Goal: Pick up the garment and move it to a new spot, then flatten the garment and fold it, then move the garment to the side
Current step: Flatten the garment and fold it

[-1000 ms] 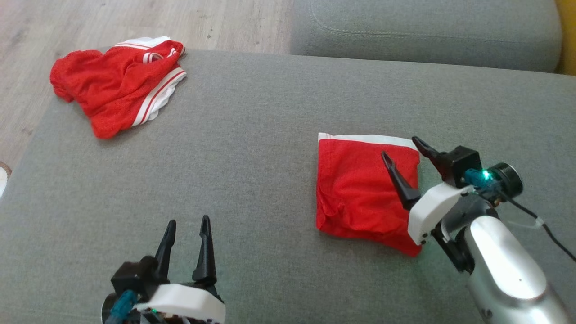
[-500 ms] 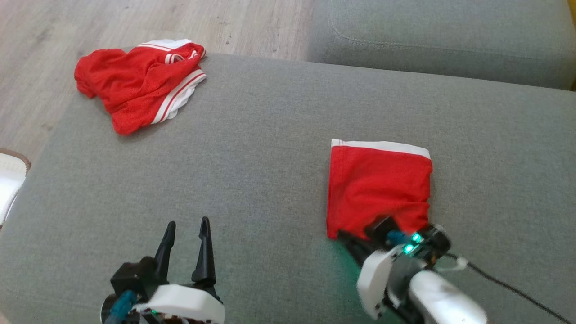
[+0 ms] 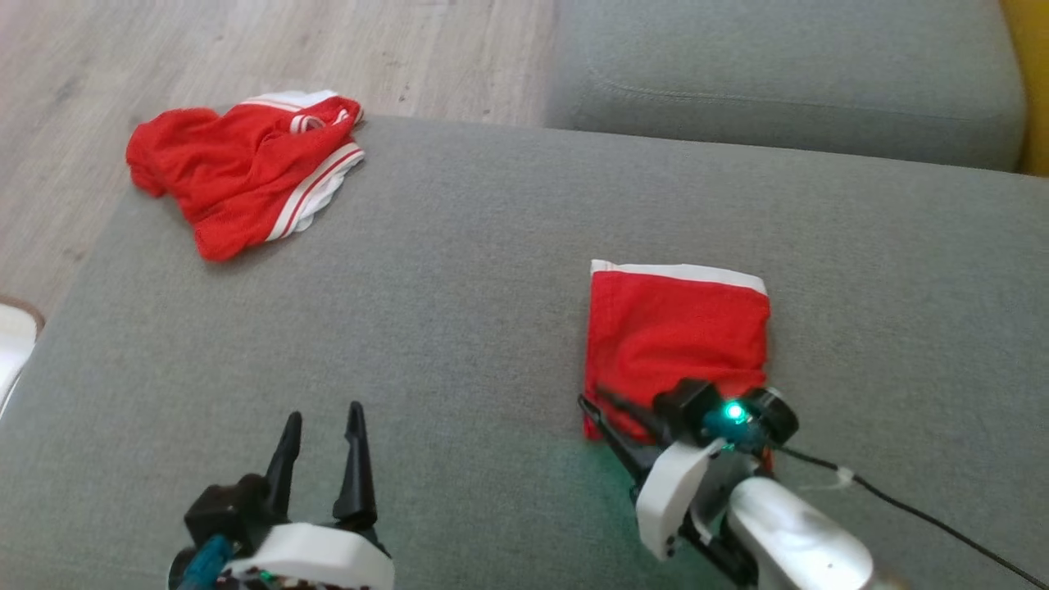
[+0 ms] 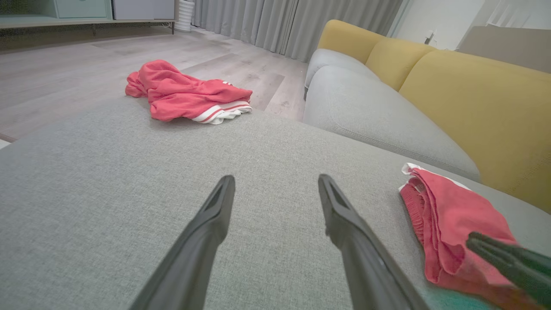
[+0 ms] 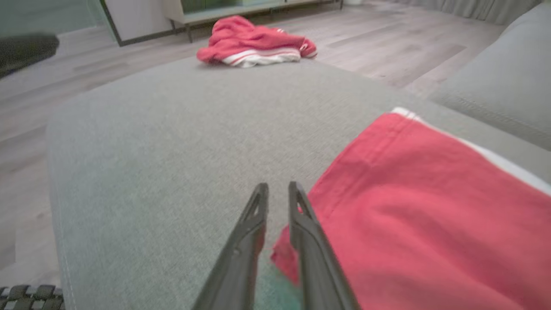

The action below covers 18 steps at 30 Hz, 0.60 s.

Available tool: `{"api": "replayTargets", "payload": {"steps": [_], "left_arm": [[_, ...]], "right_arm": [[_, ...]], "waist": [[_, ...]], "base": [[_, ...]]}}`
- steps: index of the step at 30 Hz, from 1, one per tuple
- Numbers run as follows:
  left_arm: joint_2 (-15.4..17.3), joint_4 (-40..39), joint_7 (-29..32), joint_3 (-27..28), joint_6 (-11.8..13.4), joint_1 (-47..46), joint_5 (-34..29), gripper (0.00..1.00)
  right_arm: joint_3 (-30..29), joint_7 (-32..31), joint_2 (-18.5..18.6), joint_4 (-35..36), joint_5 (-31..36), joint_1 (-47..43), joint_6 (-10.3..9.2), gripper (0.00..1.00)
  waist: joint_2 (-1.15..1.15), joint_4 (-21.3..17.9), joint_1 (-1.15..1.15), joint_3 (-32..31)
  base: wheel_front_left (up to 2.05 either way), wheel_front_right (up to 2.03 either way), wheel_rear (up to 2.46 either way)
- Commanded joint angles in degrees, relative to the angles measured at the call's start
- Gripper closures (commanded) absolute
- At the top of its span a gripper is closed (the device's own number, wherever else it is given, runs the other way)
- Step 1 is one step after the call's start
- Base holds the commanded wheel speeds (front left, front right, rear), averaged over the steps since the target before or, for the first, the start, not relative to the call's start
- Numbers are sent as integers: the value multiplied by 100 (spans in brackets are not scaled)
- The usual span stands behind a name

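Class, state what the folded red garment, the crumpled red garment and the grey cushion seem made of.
Folded red garment: matte cotton-like cloth, soft creases. Crumpled red garment: probably sports mesh, faintly dotted. Grey cushion: coarse woven upholstery, visible weave.

I'm looking down on a wide grey fabric seat, with a second grey cushion right behind it. Pale wood-plank floor beyond. Left wrist view: mustard-yellow backrests, grey floor-length curtains, low cabinet at the far side, white wall. Light soft and even.
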State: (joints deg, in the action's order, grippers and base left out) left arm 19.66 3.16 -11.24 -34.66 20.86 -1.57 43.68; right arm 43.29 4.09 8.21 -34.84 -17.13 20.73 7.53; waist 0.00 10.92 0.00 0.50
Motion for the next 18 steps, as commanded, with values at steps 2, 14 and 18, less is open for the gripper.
{"api": "replayTargets", "payload": {"steps": [2,14,18], "left_arm": [[171,-217,-89,331,69,-65,41,0],[219,-116,-214,323,-1,-22,-90,0],[108,13,-278,309,-75,96,-93,0]], "right_arm": [[-318,213,23,405,84,43,-4,0],[-2621,330,-322,1553,815,-1214,-4,0],[-3337,355,-489,2030,981,-1876,-4,0]], "waist": [[0,-99,0,-88],[0,-378,0,-349],[0,-425,0,-425]], "base": [[0,0,0],[0,0,0],[0,0,0]]}}
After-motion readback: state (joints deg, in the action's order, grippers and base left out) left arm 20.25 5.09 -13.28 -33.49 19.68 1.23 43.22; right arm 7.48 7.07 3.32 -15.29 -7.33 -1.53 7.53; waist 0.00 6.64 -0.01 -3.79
